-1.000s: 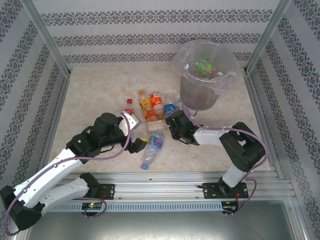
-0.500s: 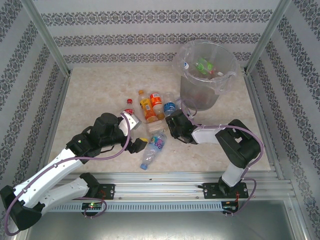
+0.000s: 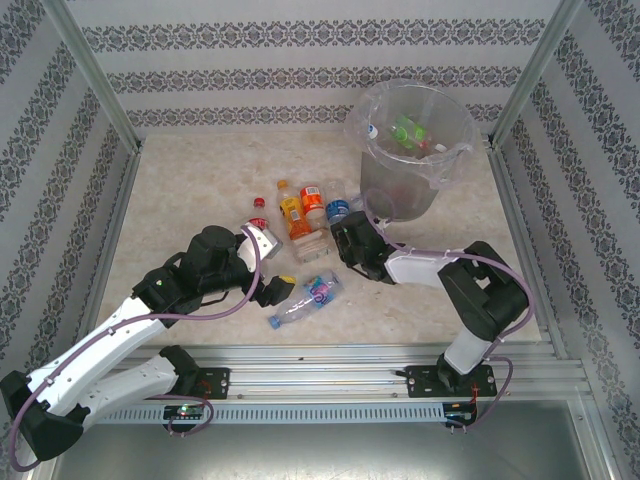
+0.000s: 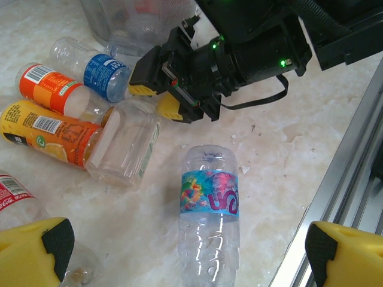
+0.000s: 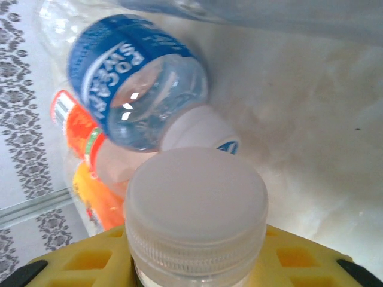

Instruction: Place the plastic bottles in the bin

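Right wrist view, lower centre: white-capped bottle (image 5: 197,203), neck clamped in my right gripper (image 5: 197,263), jaws part shut. Risk: held only by the neck, its body may swing, slip out, or knock the blue-labelled bottle (image 5: 137,89) just behind. Left gripper (image 4: 190,248): wide apart, empty. Bin (image 3: 400,190): upper right, top view.

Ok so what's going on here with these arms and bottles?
Two arms are clearing plastic bottles into the grey bin, which already holds a few. The right gripper is at the white-capped end of a clear bottle in the group near the bin. The left gripper hangs open over a bottle with a pink and blue label lying nearer the front.
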